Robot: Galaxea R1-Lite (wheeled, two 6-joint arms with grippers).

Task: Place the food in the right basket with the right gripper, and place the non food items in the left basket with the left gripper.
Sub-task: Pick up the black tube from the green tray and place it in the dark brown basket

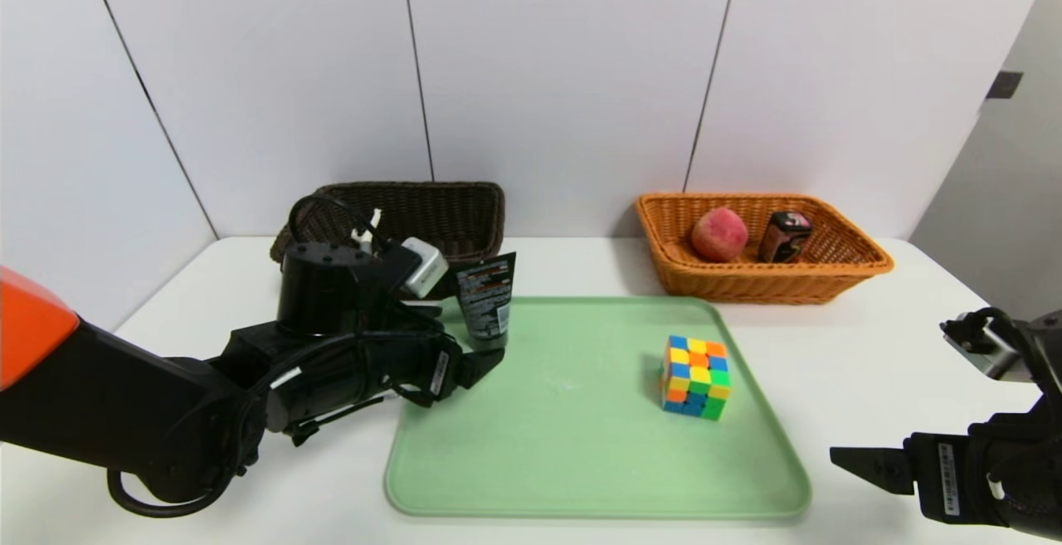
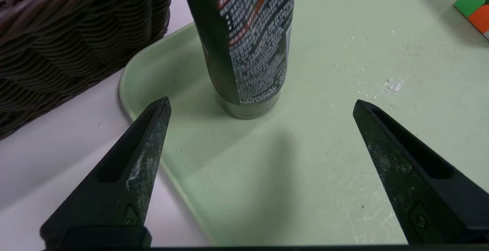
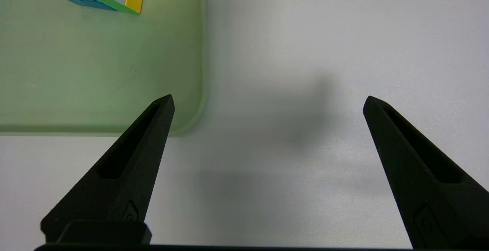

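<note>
At left of the head view, a black arm (image 1: 307,379) with a bright orange upper section, looping black cables and a silver-grey block; at lower right, another black arm (image 1: 1020,462) with a white barcode label. Each claw has dark, tapering, slotted fingers (image 3: 114,167).

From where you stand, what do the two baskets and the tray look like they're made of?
Orange-tan basket: wicker or a plastic imitation, slightly glossy, strands visibly woven. Dark brown basket: similar, ribbed weave. Green tray: probably plastic, smooth, one even colour with moulded-looking rounded corners.
</note>
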